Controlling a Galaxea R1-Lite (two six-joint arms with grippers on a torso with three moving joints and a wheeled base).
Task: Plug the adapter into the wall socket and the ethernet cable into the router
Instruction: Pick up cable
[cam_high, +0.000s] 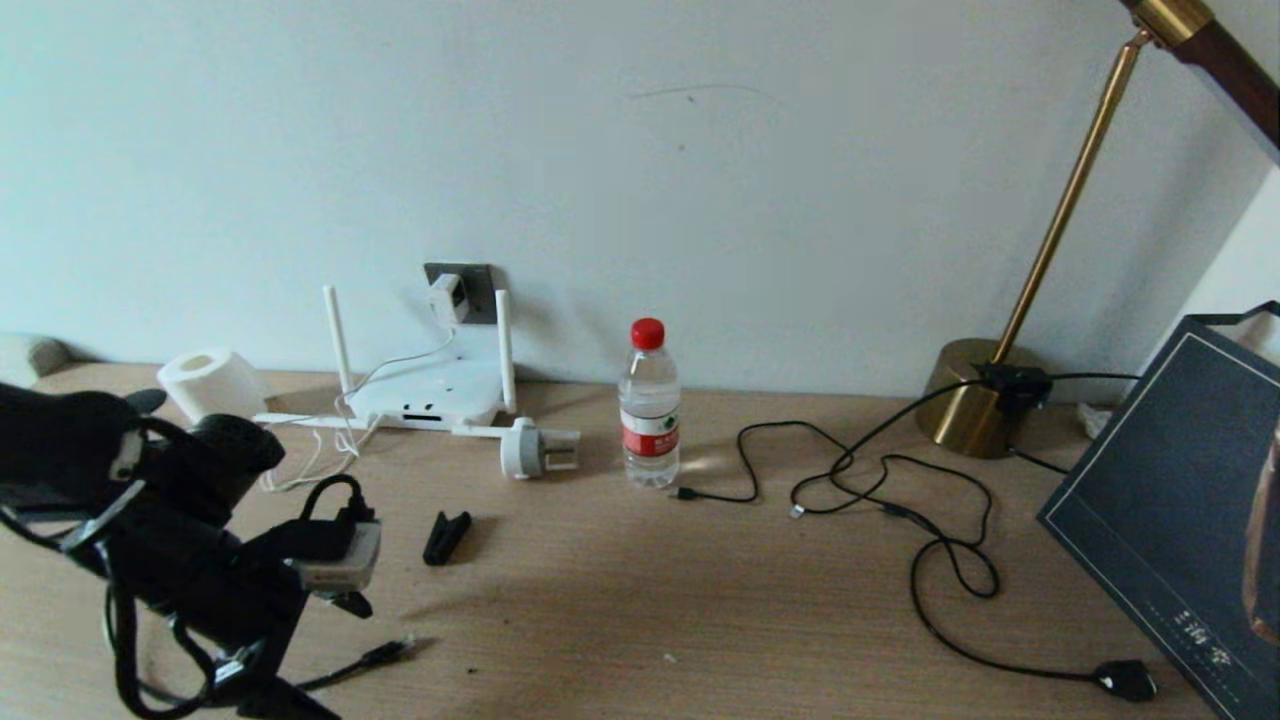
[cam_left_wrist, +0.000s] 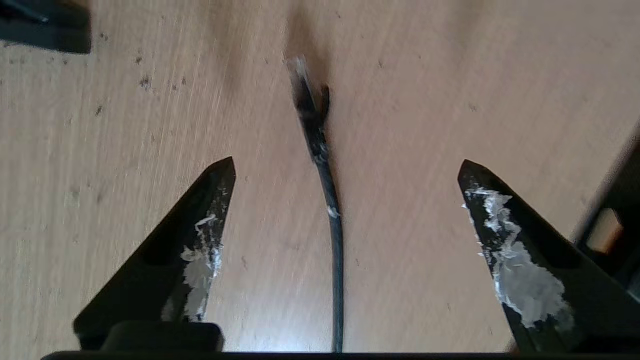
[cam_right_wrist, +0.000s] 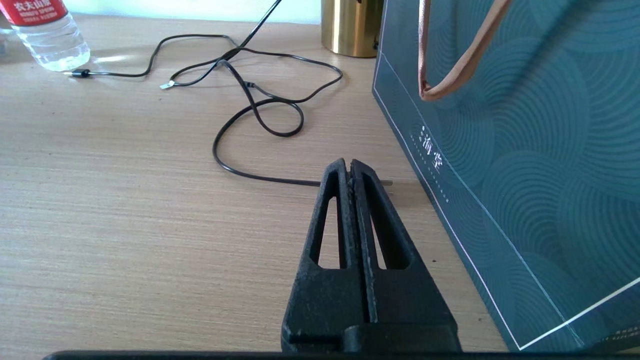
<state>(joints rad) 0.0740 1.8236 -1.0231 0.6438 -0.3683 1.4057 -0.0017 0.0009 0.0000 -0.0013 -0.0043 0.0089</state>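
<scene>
The left claw (cam_left_wrist: 345, 167) hangs spread wide over the ethernet cable (cam_left_wrist: 330, 210), which lies on the desk (cam_left_wrist: 450, 100) between its fingers, well in front of the router (cam_high: 430, 395). The likely failure is closing on the thin cord behind the plug, so the connector droops and misses a router slot. The cable is thin and black with a small clear-tipped plug. The adapter (cam_high: 447, 297) already sits in the wall socket (cam_high: 478, 290), behind the router. The right claw (cam_right_wrist: 349, 167) rests pressed together, far right of the router.
</scene>
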